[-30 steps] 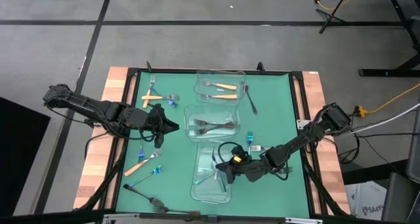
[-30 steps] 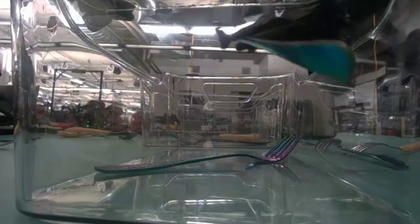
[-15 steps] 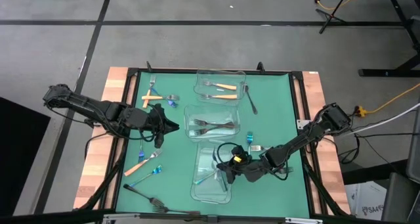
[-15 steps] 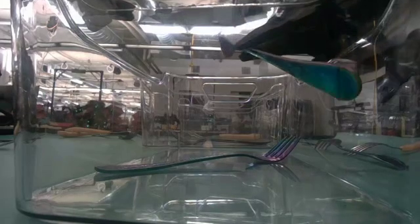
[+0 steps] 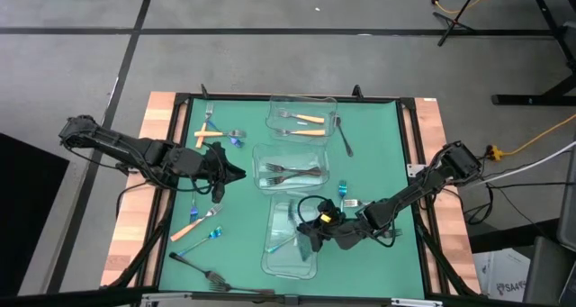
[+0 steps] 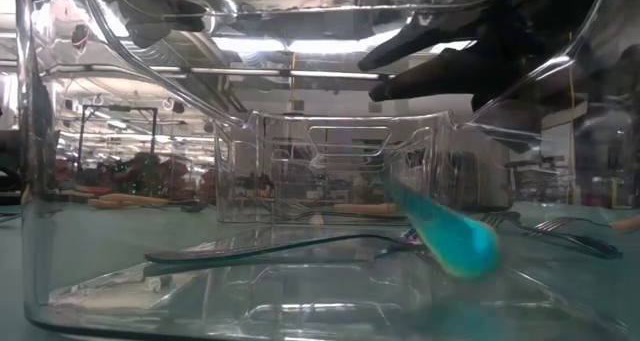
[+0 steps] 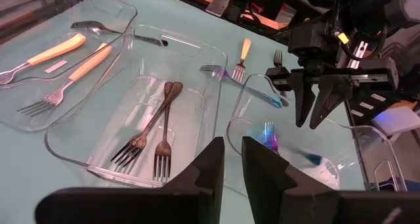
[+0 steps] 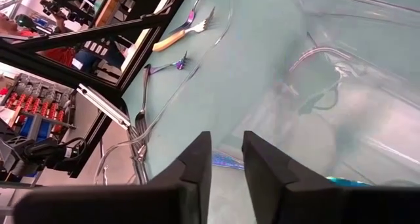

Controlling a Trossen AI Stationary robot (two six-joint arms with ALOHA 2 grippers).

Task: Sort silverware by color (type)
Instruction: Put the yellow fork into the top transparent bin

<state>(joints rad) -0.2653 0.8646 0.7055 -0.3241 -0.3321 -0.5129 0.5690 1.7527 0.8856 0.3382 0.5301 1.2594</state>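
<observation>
We see the right gripper (image 5: pixel 309 238) poised over the nearest clear container (image 5: pixel 270 262), its two dark fingers (image 7: pixel 306 104) parted and holding nothing. Just below them a blue-teal fork (image 6: pixel 447 239) appears as a blurred streak in mid-air inside that container, free of the fingers. Beneath it, on the container floor, we note a second iridescent fork (image 6: pixel 300 245) lying flat.

The left gripper (image 5: pixel 219 192) hangs above the green mat (image 5: pixel 378 145) on the left side, beside the middle container (image 5: pixel 259 154); its fingers stand slightly apart with nothing between them.

Moving outward, we find two dark forks (image 7: pixel 149 133) side by side in the middle container and two orange-handled forks (image 5: pixel 301 118) in the far container (image 5: pixel 274 104).

Loose on the mat we see orange-handled forks (image 5: pixel 209 129) at the far left, another orange-handled fork (image 5: pixel 193 224) and a blue-teal one (image 5: pixel 200 241) nearer, a dark fork (image 5: pixel 200 271) by the near edge, a dark fork (image 5: pixel 345 136) right of the far container, and small pieces (image 5: pixel 345 197) beside the right arm.
</observation>
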